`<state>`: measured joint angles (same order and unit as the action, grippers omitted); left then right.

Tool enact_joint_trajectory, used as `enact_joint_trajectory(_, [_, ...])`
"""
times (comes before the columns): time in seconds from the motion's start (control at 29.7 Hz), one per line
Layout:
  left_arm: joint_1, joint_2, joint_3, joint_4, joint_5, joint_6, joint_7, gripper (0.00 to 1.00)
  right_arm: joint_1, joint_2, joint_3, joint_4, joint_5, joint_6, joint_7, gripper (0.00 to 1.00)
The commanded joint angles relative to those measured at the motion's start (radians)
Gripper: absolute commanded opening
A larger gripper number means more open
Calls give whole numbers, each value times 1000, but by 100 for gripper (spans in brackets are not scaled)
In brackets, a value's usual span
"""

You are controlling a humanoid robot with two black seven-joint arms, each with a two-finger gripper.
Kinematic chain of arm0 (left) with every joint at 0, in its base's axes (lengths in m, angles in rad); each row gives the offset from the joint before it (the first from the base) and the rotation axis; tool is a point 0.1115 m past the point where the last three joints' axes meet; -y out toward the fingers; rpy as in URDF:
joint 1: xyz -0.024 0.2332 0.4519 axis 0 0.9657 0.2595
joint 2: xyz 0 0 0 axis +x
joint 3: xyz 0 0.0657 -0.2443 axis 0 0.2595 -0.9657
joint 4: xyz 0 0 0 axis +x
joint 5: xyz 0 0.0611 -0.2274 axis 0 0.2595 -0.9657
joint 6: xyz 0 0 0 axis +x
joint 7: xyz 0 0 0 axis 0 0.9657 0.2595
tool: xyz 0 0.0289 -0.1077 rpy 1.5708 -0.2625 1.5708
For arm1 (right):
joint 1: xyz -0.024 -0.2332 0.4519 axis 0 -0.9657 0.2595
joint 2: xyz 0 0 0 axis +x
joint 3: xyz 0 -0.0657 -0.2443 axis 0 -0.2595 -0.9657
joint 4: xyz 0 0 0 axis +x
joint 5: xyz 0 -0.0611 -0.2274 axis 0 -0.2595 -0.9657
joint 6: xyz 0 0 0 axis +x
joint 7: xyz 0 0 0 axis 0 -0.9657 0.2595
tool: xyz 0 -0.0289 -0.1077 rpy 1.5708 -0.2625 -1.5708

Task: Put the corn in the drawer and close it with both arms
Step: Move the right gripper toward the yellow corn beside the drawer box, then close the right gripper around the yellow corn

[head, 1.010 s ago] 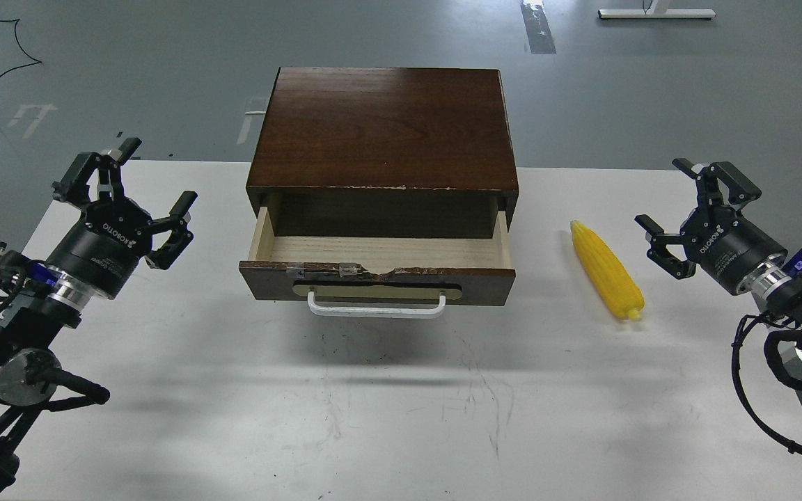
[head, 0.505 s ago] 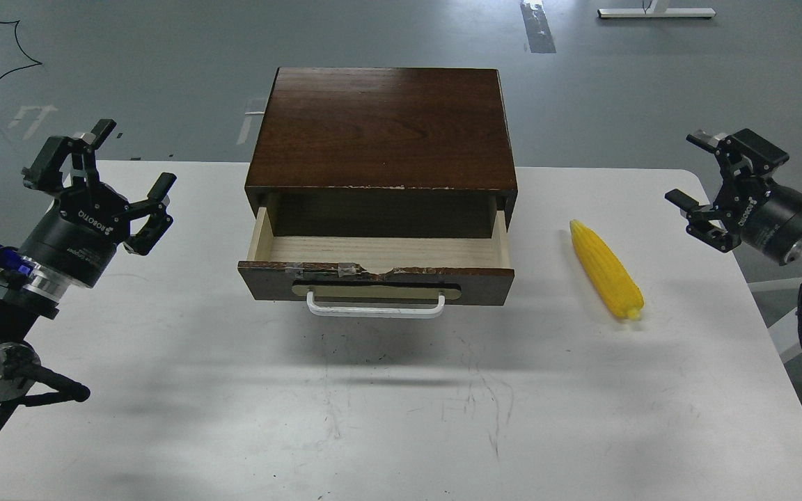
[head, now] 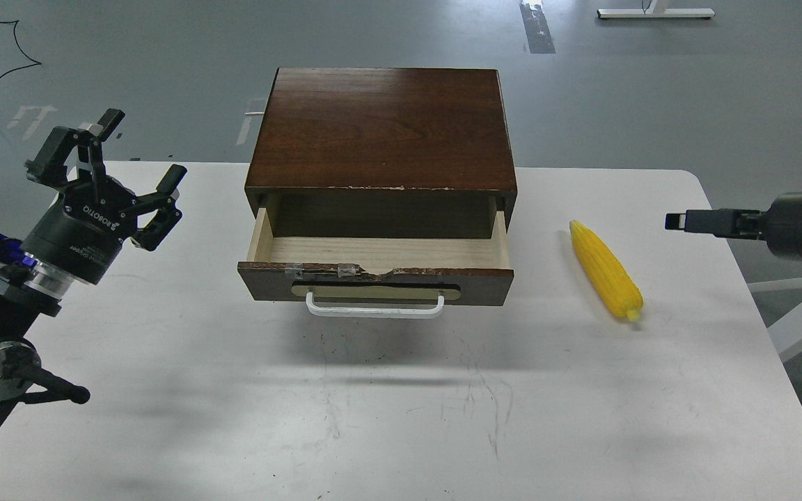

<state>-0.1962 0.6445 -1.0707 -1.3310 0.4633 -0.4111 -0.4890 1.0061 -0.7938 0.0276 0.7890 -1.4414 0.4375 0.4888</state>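
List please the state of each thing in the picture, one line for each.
drawer: pulled open, nothing inside.
corn: lying on the table, right of the drawer, not held.
left gripper: open, holding nothing.
right gripper: seen edge-on, fingers cannot be told apart.
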Motion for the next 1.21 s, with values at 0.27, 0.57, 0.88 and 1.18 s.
enact_joint_trajectory(0.27, [9, 6, -8, -10, -2, 0, 0, 100, -6, 186, -114, -131, 7, -97, 0, 100])
enact_joint_trajectory(0.57, [12, 6, -9, -10, -2, 0, 0, 100, -29, 243, -120, -148, 9, -106, 0, 84])
enact_joint_trajectory(0.88, [14, 6, -11, -11, -2, -1, 0, 100, -31, 236, -178, -145, 9, -106, 0, 23])
enact_joint_trajectory(1.18, [14, 12, -14, -11, -2, -1, 0, 100, 101, 196, -141, -74, 123, -131, 0, 2])
